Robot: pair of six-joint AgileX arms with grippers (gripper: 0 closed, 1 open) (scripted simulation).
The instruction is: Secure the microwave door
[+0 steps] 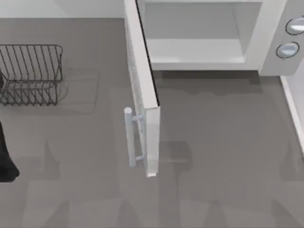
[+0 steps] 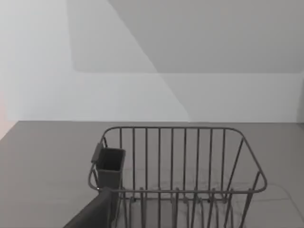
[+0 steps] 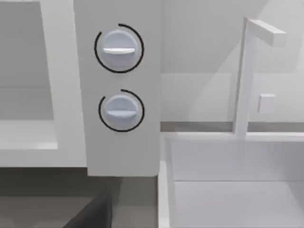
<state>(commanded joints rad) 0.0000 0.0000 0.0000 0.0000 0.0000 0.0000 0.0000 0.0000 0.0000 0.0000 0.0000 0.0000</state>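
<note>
microwave door (image 1: 142, 90) swung open from microwave (image 1: 266, 28) | knobs (image 3: 118, 47) face right wrist | rack (image 2: 180, 175) faces left wrist | grippers' state: cannot tell

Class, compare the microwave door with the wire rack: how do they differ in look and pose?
The microwave door is a solid white panel, while the wire rack is dark open wirework. The door stands swung open, hinged to the microwave; the rack sits freely on the table's left. The door has a bar handle; the rack has none.

A matte black, rounded piece of my left arm (image 1: 5, 156) shows, plain, without visible cables, screws or markings.
</note>
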